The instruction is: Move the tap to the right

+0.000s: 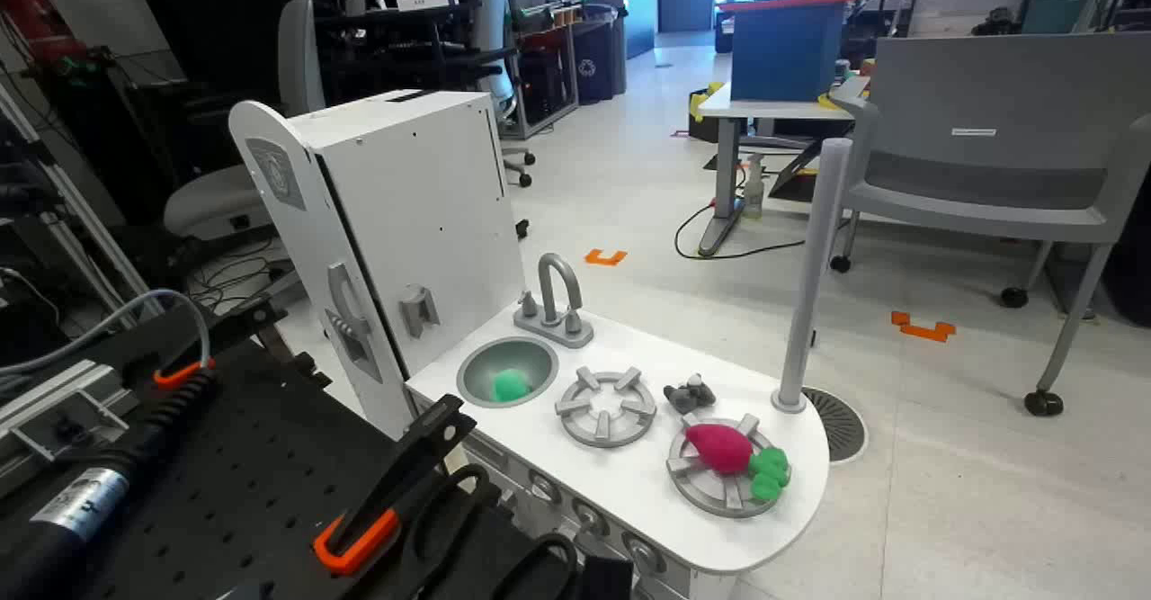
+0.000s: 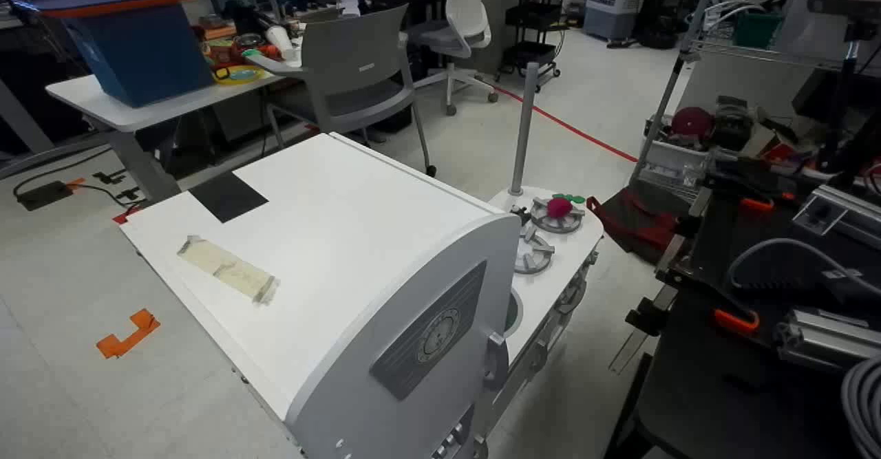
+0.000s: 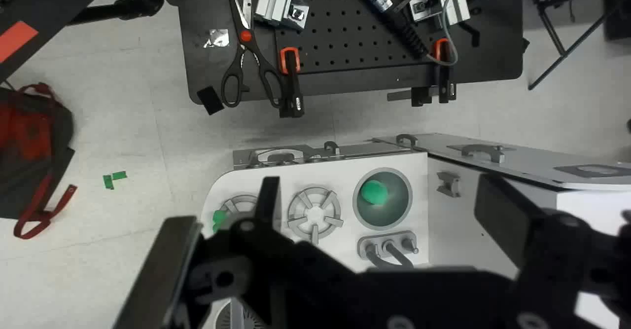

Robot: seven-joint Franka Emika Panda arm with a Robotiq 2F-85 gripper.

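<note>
The silver-grey tap [image 1: 547, 294] stands upright on the white toy kitchen counter [image 1: 629, 344] behind the round green sink basin [image 1: 550, 375]. Its arched spout is turned along its base toward the burners, with its tip close to the handle on that side. In the wrist view, the tap [image 3: 387, 244] shows just below the basin [image 3: 382, 218], and part of its arch is hidden by the gripper body. In an exterior view the white cabinet [image 2: 330, 218] hides the tap. My gripper [image 3: 379, 201] is wide open and empty, away from the tap; it shows only in the wrist view.
A tall cabinet [image 1: 423, 213] stands beside the sink. A green ball [image 1: 511, 385] lies in the basin. A red toy vegetable [image 1: 719, 447] rests on the far burner, near a grey toy [image 1: 691, 394] and an upright pole [image 1: 814, 285]. A black table [image 3: 355, 80] holds scissors and clamps.
</note>
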